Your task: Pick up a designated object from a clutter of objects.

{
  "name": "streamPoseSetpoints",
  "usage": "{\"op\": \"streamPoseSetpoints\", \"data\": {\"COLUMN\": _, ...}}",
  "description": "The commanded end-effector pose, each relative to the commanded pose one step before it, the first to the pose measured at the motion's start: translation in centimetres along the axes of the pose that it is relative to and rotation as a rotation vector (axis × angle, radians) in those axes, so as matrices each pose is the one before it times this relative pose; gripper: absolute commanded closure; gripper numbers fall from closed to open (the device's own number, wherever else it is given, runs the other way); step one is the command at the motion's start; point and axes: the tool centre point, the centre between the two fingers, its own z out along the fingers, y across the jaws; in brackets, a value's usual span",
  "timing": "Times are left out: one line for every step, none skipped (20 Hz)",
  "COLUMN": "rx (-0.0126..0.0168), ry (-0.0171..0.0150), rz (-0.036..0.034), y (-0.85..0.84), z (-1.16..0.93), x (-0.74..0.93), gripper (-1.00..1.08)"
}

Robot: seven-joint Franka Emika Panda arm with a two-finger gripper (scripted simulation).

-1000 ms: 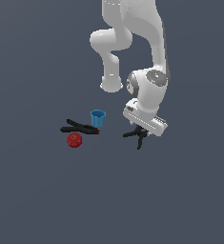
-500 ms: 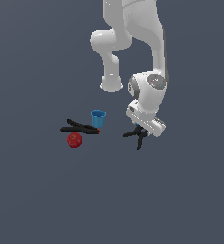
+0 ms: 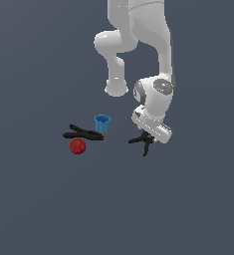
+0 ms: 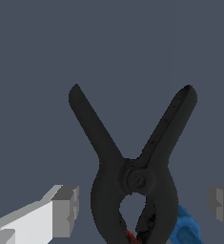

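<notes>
The designated object, a small black spring clamp (image 3: 143, 142) (image 4: 132, 167), lies flat with its two handles splayed in a Y and a red-orange tip (image 4: 130, 236) at its jaw end. My gripper (image 3: 148, 135) (image 4: 142, 207) hangs right over it and is open. One grey finger (image 4: 63, 209) stands on each side of the clamp's pivot, both apart from it. The rest of the clutter of objects lies toward the exterior view's left.
A blue cup (image 3: 102, 123), a longer flat black clamp (image 3: 83, 133) and a red ball-like fruit (image 3: 77, 146) sit together a short way off. A tiny blue piece (image 4: 185, 228) lies right beside the small clamp's jaw end.
My hand has sunk slightly toward the small clamp. The objects have not moved.
</notes>
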Motion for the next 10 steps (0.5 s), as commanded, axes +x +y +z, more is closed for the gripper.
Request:
{"op": "streamPoseSetpoints", "data": {"rx": -0.00051, "ry": -0.00029, "rz": 0.00066, "y": 0.051, "z": 0.580, "x": -0.011, "gripper": -0.92}}
{"op": "streamPoseSetpoints", "data": {"rx": 0.00000, "ry": 0.00000, "rz": 0.00000, "y": 0.008, "z": 0.341, "x": -0.018, "gripper": -0.92}}
{"op": "streamPoseSetpoints", "data": {"rx": 0.00000, "ry": 0.00000, "rz": 0.00000, "y": 0.008, "z": 0.391, "x": -0.021, "gripper": -0.92}}
{"op": "streamPoseSetpoints", "data": {"rx": 0.00008, "ry": -0.00003, "rz": 0.00048, "y": 0.017, "z": 0.437, "x": -0.001, "gripper": -0.92}}
{"op": "streamPoseSetpoints", "data": {"rx": 0.00000, "ry": 0.00000, "rz": 0.00000, "y": 0.005, "z": 0.486, "x": -0.024, "gripper": -0.92}}
{"op": "streamPoseSetpoints", "data": {"rx": 0.00010, "ry": -0.00002, "rz": 0.00068, "y": 0.016, "z": 0.477, "x": 0.009, "gripper": -0.92}}
{"op": "streamPoseSetpoints", "data": {"rx": 0.00000, "ry": 0.00000, "rz": 0.00000, "y": -0.002, "z": 0.427, "x": -0.018, "gripper": -0.92}}
{"op": "streamPoseSetpoints", "data": {"rx": 0.00007, "ry": 0.00004, "rz": 0.00069, "y": 0.009, "z": 0.369, "x": 0.017, "gripper": -0.92}}
{"op": "streamPoseSetpoints", "data": {"rx": 0.00000, "ry": 0.00000, "rz": 0.00000, "y": -0.007, "z": 0.321, "x": -0.010, "gripper": -0.92}}
{"op": "streamPoseSetpoints", "data": {"rx": 0.00000, "ry": 0.00000, "rz": 0.00000, "y": -0.008, "z": 0.270, "x": -0.008, "gripper": -0.92}}
